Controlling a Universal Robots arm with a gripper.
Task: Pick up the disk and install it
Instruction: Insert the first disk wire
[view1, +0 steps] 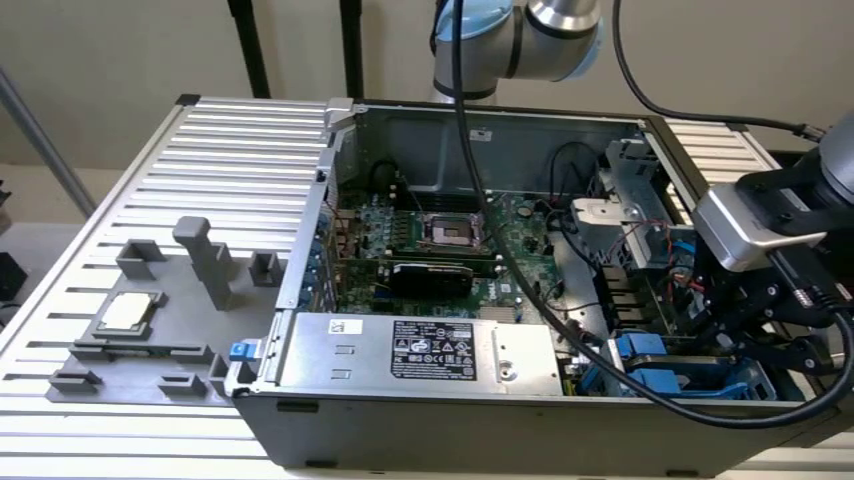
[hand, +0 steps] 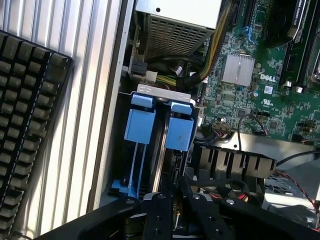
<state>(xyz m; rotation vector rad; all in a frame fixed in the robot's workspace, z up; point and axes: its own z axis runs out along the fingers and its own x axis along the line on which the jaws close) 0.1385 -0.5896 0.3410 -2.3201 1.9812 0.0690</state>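
The disk (hand: 136, 162) stands on edge in the drive bay at the case's front corner. Its thin silver edge faces the wrist camera, and a blue rail and blue tab of the bay sit beside it. In the exterior view the disk (view1: 731, 385) shows as a thin silver slab between blue plastic parts low in the bay, partly hidden by cables. My gripper (hand: 175, 212) reaches down into that bay (view1: 747, 330), its black fingers (hand: 157, 212) close together on the disk's near end. A second blue tab (hand: 179, 131) sits on the disk's other side.
The open computer case (view1: 307, 300) holds a motherboard (view1: 441, 235), a power supply (view1: 427, 350) and thick black cables (view1: 627, 385). A grey fixture with a small silver chip (view1: 124, 313) lies at the exterior view's left. A keyboard (hand: 25, 125) lies outside the case wall.
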